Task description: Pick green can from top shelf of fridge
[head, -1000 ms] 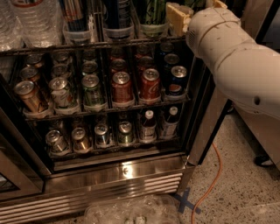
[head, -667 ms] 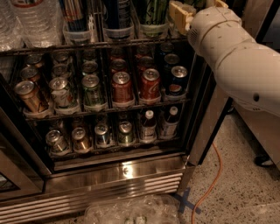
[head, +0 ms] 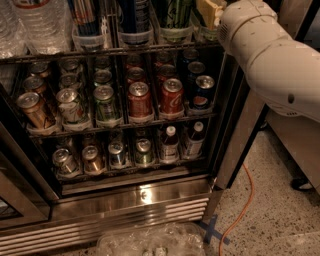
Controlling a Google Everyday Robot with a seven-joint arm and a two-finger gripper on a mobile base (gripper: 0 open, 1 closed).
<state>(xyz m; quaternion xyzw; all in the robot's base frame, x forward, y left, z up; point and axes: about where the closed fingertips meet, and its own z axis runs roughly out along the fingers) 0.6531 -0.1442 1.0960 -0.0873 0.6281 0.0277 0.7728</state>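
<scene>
- Red can (head: 172, 98), middle rack, right of centre: you see white curling script on its side, but no word reads clearly.
- Second red can (head: 139, 102), just left of it: pale marks only, unreadable.
- Dark blue can (head: 202, 95), right end of that rack: a pale patch, letters too small to tell.
- Green can (head: 175, 12), top shelf (head: 115, 49): dark streaks, wording illegible.
- Blue tape cross (head: 213, 231), on the floor by the fridge (head: 150, 200) corner: your one plain sign.
- Gripper (head: 210, 11): at the top shelf, just right of the green can.

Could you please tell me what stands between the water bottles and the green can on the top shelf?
A striped can and a dark blue can, in the camera view; the gripper is just right of the green can.
</scene>
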